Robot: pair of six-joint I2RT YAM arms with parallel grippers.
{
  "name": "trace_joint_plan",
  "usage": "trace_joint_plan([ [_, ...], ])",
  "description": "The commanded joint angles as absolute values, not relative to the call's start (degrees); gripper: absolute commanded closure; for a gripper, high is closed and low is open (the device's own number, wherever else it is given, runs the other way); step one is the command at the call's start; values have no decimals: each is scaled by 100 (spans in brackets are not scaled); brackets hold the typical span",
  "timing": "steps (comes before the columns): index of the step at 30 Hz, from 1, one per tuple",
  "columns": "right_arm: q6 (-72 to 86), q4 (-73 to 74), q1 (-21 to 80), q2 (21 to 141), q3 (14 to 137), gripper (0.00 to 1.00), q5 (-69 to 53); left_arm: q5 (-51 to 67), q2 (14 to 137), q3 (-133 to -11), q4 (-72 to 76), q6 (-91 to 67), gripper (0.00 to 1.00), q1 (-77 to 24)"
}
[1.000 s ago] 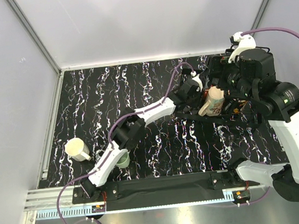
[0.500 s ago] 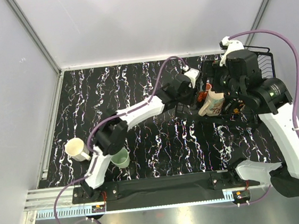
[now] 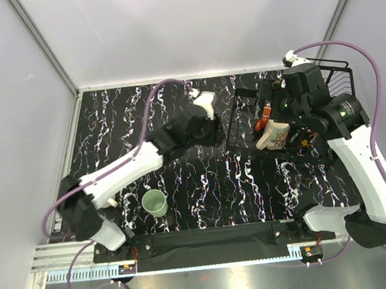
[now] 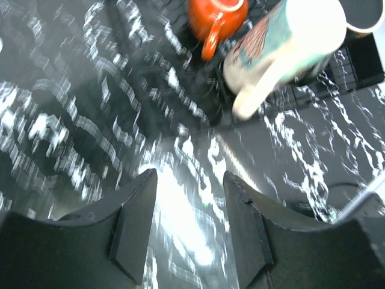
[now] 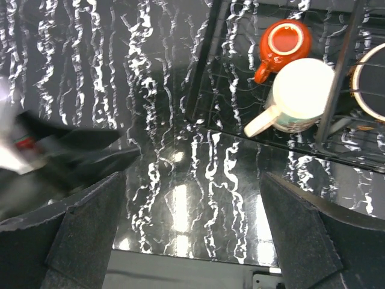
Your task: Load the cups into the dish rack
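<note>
- The rack [image 5: 203, 66] is black wire and sits at the far right of the table [image 3: 128, 117].
- A glossy red mug [image 5: 284, 41] stands upside down in the rack with its base up and its handle towards the near side.
- Just beside it a cream mug [image 5: 299, 91] with a teal and red print lies tipped over, its handle pointing out towards the rack's low edge.
- A dark cup [image 5: 374, 90] with a pale rim sits past a wire divider from the cream mug.
- A pale green cup [image 3: 155, 202] stands upright on the table near the front edge, well apart from the rack.
- The left gripper [image 4: 189, 180] hangs over bare table short of the rack, fingers apart with nothing between them.
- The right gripper [image 5: 192, 180] is spread wide above the table at the rack's near edge, holding nothing.
- The dark cup is cut off by the picture's edge, so its pattern cannot be made out.
- The left wrist view is smeared, and the left arm [image 5: 42, 153] is only a blur in the right wrist view.
- The table is black with white marble-like veins.
- Plain pale walls [image 3: 201, 26] with metal corner rails close it in.
</note>
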State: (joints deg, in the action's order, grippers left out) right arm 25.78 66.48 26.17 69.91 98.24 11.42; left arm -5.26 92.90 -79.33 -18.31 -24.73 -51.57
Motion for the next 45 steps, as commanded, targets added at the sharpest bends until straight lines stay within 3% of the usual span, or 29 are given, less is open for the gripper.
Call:
trace_joint_plan([
  [1,2630,6627,2584,6820,9923,0,743,-1018,8273,-7508,-2387,-3075,46,-5098],
  [10,2417,7023,2654,7681,9774,0,-80,-2299,5609,-6706,-4533,-3752,39,-4580],
  [16,2566,7172,4042,8586,10379,0,782,-2372,4703,-6618,-5905,-3990,39,-3771],
  [23,3084,6338,4403,8684,9713,0,677,-2048,4413,-6320,-6776,-4535,37,-3182],
  [24,3120,6241,4395,8570,9477,0,633,-2126,4403,-6328,-6959,-4579,32,-3173],
  [37,2751,5399,4395,7920,8571,0,150,-3515,5378,-6706,-7857,-5256,33,-2954],
  [45,2514,5317,4395,7707,8217,0,123,-3254,5826,-6460,-7445,-4501,36,-1452],
])
